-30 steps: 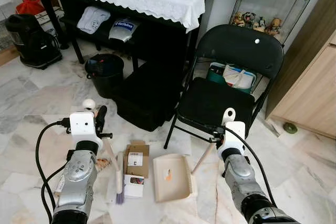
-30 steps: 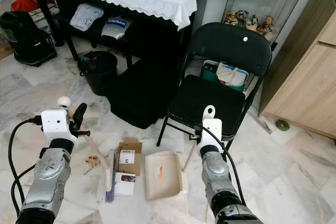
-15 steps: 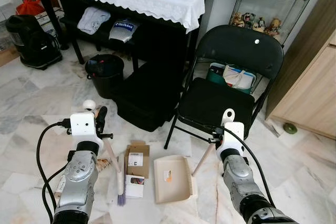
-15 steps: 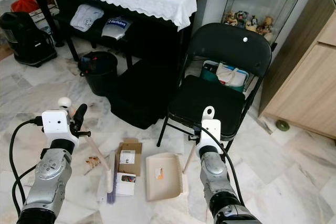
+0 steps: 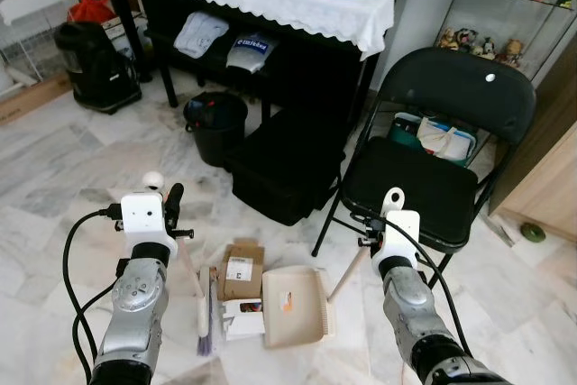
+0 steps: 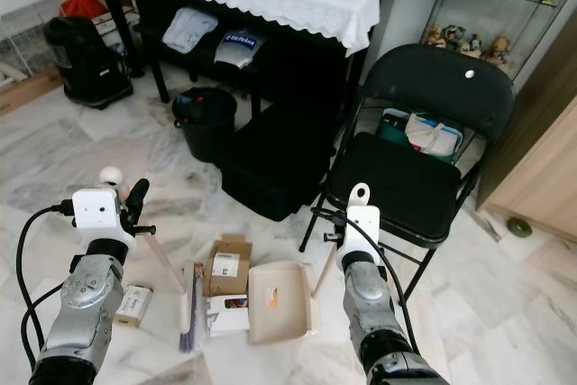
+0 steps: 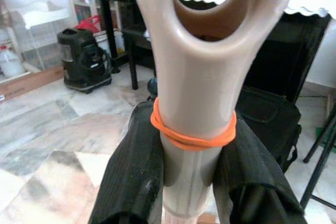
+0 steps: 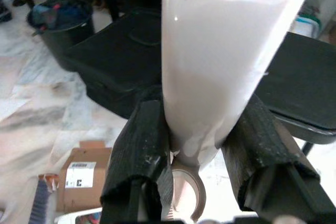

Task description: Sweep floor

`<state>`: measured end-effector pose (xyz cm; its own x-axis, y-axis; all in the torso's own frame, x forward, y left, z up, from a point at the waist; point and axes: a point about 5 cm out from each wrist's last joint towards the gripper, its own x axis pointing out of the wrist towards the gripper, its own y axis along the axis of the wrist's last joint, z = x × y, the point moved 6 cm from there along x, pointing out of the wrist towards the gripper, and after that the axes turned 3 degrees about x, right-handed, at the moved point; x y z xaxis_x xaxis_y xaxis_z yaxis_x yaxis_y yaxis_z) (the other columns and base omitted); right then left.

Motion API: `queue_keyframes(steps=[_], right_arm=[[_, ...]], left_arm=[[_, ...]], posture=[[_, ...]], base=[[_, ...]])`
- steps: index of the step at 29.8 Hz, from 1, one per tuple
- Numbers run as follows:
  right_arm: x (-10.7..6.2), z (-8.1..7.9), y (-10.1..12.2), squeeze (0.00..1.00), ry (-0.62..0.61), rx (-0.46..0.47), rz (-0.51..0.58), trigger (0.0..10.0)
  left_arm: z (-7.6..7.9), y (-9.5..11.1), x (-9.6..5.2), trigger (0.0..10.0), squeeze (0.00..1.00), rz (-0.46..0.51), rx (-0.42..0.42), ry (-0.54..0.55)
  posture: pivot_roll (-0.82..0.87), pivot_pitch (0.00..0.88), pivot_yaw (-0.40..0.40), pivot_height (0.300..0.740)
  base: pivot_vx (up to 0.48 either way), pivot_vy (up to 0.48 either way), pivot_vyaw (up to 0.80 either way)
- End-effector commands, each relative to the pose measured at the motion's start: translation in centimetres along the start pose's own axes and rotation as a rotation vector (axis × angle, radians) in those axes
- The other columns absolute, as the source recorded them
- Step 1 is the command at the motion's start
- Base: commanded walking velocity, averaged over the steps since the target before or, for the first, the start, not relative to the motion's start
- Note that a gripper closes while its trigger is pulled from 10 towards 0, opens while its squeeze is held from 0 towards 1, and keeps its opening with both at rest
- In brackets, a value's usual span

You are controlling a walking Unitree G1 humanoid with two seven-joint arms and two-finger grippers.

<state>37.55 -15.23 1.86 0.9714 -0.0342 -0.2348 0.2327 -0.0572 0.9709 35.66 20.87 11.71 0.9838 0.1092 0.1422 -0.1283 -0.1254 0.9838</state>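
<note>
Head views shifted — small box (image 6: 132, 303) newly beside brush (image 6: 187, 308).

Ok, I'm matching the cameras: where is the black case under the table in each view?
Left eye: black case, centre, beside folding chair.
Right eye: case central.
Left wrist: case beyond brush handle.
Right wrist: case beyond dustpan handle.
Shared landmark: the chair.

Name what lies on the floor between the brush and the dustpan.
A brown box and a small white packet lie between brush and dustpan, seen in both eye views.
</note>
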Motion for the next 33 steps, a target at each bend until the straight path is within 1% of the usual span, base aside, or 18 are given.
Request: queue_keyframes(steps=[1,9,12,15,19,22,29,33], right_arm=[[0.1,0.7,0.4,0.0,-0.02,-0.008,0.01,10.0],[0.1,0.8,0.2,0.0,-0.022,-0.018,0.001,10.0],[0.0,0.8,0.0,0.0,-0.016,-0.032,-0.003,10.0],[0.0,0.8,-0.1,0.0,-0.017,-0.039,-0.01,10.0],[0.0,0.9,-0.3,0.0,-0.018,-0.041,-0.014,10.0],[-0.1,1.0,-0.5,0.0,-0.013,-0.047,-0.028,10.0],[0.0,1.2,-1.0,0.0,-0.018,-0.072,-0.058,10.0],[0.0,1.3,-1.1,0.0,-0.022,-0.085,-0.07,10.0]], left_arm=[[0.4,0.9,0.3,10.0,0.0,0.034,0.014,-0.012],[0.7,0.4,0.1,10.0,0.0,0.01,0.02,-0.031],[1.3,-0.1,-0.1,10.0,0.0,-0.01,0.05,-0.067],[1.9,-0.6,-0.3,10.0,0.0,-0.032,0.033,-0.092],[2.0,-0.9,-0.3,10.0,0.0,-0.052,0.043,-0.102],[2.4,-1.6,-0.5,10.0,0.0,-0.083,0.037,-0.129],[2.6,-1.8,-0.7,10.0,0.0,-0.096,0.024,-0.143],[2.8,-2.0,-0.7,10.0,0.0,-0.105,-0.006,-0.15]], posture=[[0.06,0.047,-0.047,0.74],[0.06,0.052,-0.047,0.74],[0.06,0.054,-0.048,0.74],[0.06,0.057,-0.049,0.74],[0.06,0.057,-0.049,0.74],[0.07,0.059,-0.05,0.74],[0.07,0.059,-0.05,0.74],[0.07,0.054,-0.048,0.74]], base=[[0.0,0.0,0.0],[0.0,0.0,0.0],[0.0,0.0,0.0],[0.0,0.0,0.0],[0.0,0.0,0.0],[0.0,0.0,0.0],[0.0,0.0,0.0],[0.0,0.0,0.0]])
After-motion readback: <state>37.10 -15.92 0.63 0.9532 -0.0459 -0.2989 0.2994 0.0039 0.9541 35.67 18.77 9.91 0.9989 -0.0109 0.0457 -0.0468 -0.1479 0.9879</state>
